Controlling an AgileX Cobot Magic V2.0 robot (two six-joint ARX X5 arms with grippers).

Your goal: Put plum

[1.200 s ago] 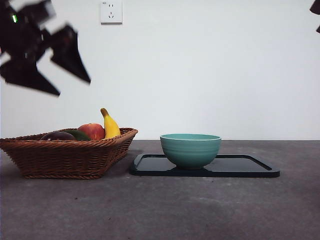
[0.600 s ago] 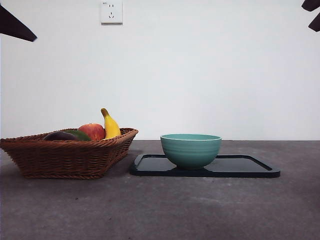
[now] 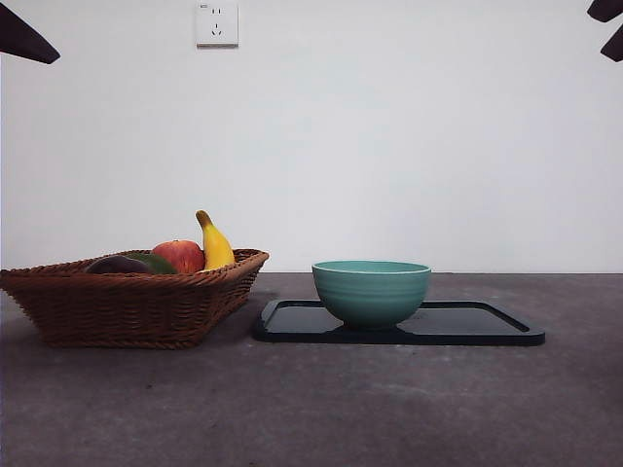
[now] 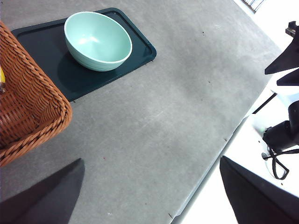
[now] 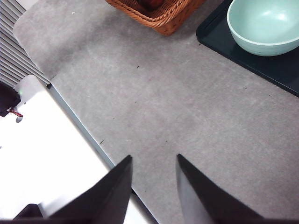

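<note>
Two tools parked high, well clear of the fruit. Left tool [image 4: 149, 196] spread wide over bare table [image 4: 154, 116], holding nothing; right tool [image 5: 154, 186] jaws a narrow gap apart, also empty, hanging above the table's near edge. Plum [image 3: 117, 265] sitting low in the wicker basket [image 3: 127, 306], pressed up against the dark green fruit [image 3: 156, 262], with the red apple [image 3: 179, 255] and banana [image 3: 215, 245] just behind. Teal bowl [image 3: 371, 292] waiting empty on the black tray [image 3: 487, 326] beside the basket. Risks, at a guess: grabbing the green fruit instead, given the tight packing; glossy skin slipping from the jaws; clipping the basket rim on the way down.
</note>
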